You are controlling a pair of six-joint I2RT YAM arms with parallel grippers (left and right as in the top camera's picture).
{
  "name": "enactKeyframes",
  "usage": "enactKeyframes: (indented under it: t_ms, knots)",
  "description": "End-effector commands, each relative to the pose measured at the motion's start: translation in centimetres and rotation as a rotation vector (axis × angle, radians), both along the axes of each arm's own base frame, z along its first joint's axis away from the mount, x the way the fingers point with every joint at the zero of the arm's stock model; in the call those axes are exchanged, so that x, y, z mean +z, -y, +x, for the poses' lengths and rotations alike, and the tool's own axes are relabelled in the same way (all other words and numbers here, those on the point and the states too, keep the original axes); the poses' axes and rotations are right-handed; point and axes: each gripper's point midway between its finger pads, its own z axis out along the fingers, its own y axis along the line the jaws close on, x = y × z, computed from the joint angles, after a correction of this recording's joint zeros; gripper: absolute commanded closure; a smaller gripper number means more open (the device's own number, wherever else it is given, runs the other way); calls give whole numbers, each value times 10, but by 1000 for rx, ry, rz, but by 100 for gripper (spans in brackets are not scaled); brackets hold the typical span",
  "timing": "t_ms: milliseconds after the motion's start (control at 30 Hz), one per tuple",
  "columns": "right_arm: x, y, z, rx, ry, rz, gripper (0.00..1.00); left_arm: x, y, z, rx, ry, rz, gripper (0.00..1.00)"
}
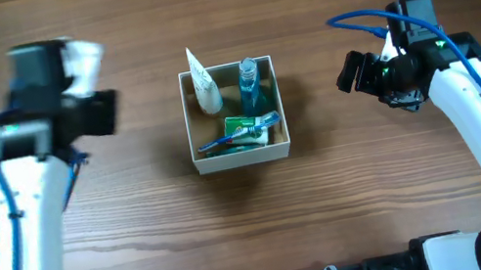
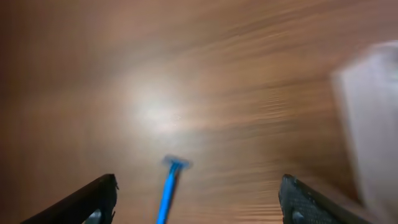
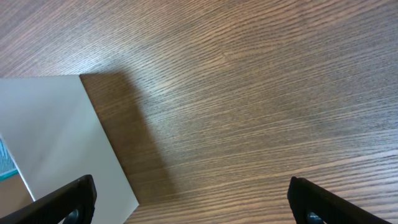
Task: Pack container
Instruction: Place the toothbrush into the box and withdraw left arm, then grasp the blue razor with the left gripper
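Observation:
The container [image 1: 242, 159], a square white-walled box, stands at the table's middle. It holds a white tube [image 1: 203, 87], a blue bottle [image 1: 249, 82], a green item [image 1: 240, 123] and a blue toothbrush [image 1: 239, 136]. My left gripper [image 1: 109, 110] is left of the box. In the blurred left wrist view it is open [image 2: 198, 182], with a blue razor [image 2: 169, 186] lying on the table between the fingers and the box's wall [image 2: 372, 124] at the right edge. My right gripper [image 1: 349, 74] is right of the box, open and empty [image 3: 191, 182]. The box's outer wall [image 3: 56, 137] shows at the left of the right wrist view.
The wooden table [image 1: 379, 190] surrounds the box. The razor shows partly in the overhead view, just right of the left arm [image 1: 23, 193]. Blue cables run along both arms.

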Motion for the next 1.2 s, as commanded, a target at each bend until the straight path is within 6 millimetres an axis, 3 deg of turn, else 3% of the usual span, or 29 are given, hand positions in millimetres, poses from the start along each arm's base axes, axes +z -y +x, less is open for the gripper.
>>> enactKeyframes:
  t_ms: [0,67,133,167,300,367,667,700,800,900,933,967,1167]
  knots:
    - [-4,1,-2,8,-14,-2,0,-52,-64,-22,301,-114,-142,6]
    - [-4,1,-2,8,-13,-2,0,-81,-93,-28,387,-182,-162,6]
    - [-4,1,-2,8,-13,-2,0,-103,-103,-28,417,-233,-174,6]
    - [-4,1,-2,9,-13,-3,0,-124,-106,-29,429,-288,-187,5]
    - [-4,1,-1,31,-9,-14,0,-181,-100,-37,428,-455,-229,8]
    - [-4,1,-1,31,-7,-14,0,-199,-98,-42,424,-512,-235,12]
    - [-3,1,4,30,12,-14,0,-225,-100,-48,431,-574,-227,17]
    - [-3,1,3,29,11,-13,0,-227,-99,-48,431,-572,-227,21]
    - [-3,1,3,29,10,-13,0,-229,-90,-45,420,-562,-284,47]
    - [-3,1,3,28,9,-12,0,-229,-87,-45,417,-562,-300,60]
    - [-3,1,2,28,7,-12,0,-229,-83,-43,410,-557,-325,83]
    - [-3,1,2,29,6,-12,0,-228,-79,-40,402,-548,-353,91]
    - [-4,1,1,29,1,-12,0,-223,-74,-35,403,-526,-390,96]
